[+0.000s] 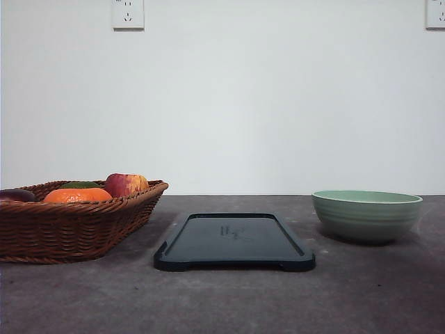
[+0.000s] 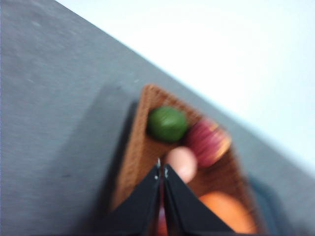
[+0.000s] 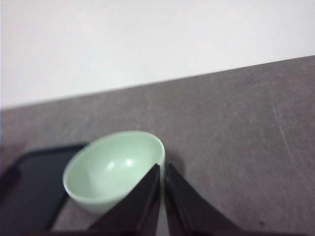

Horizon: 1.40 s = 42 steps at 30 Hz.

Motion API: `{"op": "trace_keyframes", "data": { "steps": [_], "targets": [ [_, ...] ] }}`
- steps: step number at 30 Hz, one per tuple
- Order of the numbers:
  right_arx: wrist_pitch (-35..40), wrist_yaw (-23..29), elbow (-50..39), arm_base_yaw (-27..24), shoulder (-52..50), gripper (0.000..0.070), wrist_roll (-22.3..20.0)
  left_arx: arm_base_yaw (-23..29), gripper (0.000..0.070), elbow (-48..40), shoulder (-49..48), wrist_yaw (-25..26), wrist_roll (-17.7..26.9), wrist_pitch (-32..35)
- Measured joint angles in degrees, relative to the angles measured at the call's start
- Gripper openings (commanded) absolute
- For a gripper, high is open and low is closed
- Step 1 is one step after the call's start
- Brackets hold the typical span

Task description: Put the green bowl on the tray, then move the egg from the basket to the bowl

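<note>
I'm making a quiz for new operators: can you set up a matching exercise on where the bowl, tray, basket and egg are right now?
Things:
1. green bowl
2. tray
3. basket
4. egg

Places:
A. inside the basket, among fruit
B. middle of the table, nothing on it
C. on the table, right of the tray
D. left of the tray

Pairs: 1-C, 2-B, 3-D, 4-A

There is one bowl (image 1: pixel 366 214) on the right, one tray (image 1: pixel 234 241) in the middle and one basket (image 1: pixel 73 221) on the left. In the basket there is one egg (image 2: pixel 182 163), one apple (image 1: pixel 126 184), one orange (image 1: pixel 77 195), one round green fruit (image 2: pixel 168 123) and one dark thing (image 1: pixel 17 195) at the far left. Two wall sockets (image 1: pixel 128 13) are high on the wall.
</note>
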Motion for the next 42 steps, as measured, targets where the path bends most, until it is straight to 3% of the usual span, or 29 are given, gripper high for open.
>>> {"op": "trace_keyframes", "data": {
  "steps": [2,5,11,19,27,42],
  "targets": [
    [3.0,0.0,0.0,0.0,0.0,0.0007,1.7,0.0,0.0000,0.0,0.0,0.9,-5.0,3.5],
    [9.3,0.0,0.0,0.0,0.0,0.0007,2.7,0.0,0.0000,0.0,0.0,0.5,-6.6,10.7],
    [14.9,0.1,0.3,0.0,0.0,0.0006,3.3,0.0,0.0000,0.1,0.0,-0.9,1.4,20.9],
    [9.0,1.3,9.7,0.0,6.1,0.0006,3.4,0.0,0.0000,10.3,4.8,-0.9,6.4,6.5],
    [-3.8,-1.0,22.3,0.0,19.3,0.0006,2.2,0.0,0.0000,24.6,17.8,-0.7,12.0,-8.8],
    [-25.5,-10.6,37.7,0.0,44.5,0.0006,-6.9,-0.3,0.0000,40.3,43.2,11.7,20.6,-22.8]
  ]
}}
